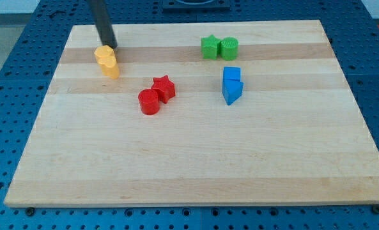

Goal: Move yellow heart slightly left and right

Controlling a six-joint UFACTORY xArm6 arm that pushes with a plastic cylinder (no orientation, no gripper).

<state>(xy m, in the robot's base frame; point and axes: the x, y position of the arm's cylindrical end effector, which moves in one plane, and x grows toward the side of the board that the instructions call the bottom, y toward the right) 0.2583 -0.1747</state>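
Observation:
Two yellow blocks touch each other at the view's upper left. The upper one (pixel 103 55) is a hexagonal block; the lower one (pixel 112 68) looks like the yellow heart, though the shapes are hard to tell apart. My tip (pixel 112 46) comes down from the view's top and stands just above and to the right of the upper yellow block, very close to it or touching it.
A red star (pixel 164 87) and a red cylinder (pixel 149 101) touch near the board's middle. A green star (pixel 209 46) and a green cylinder (pixel 229 48) sit at the top. A blue cube (pixel 232 75) and a blue wedge-like block (pixel 232 91) lie to the right.

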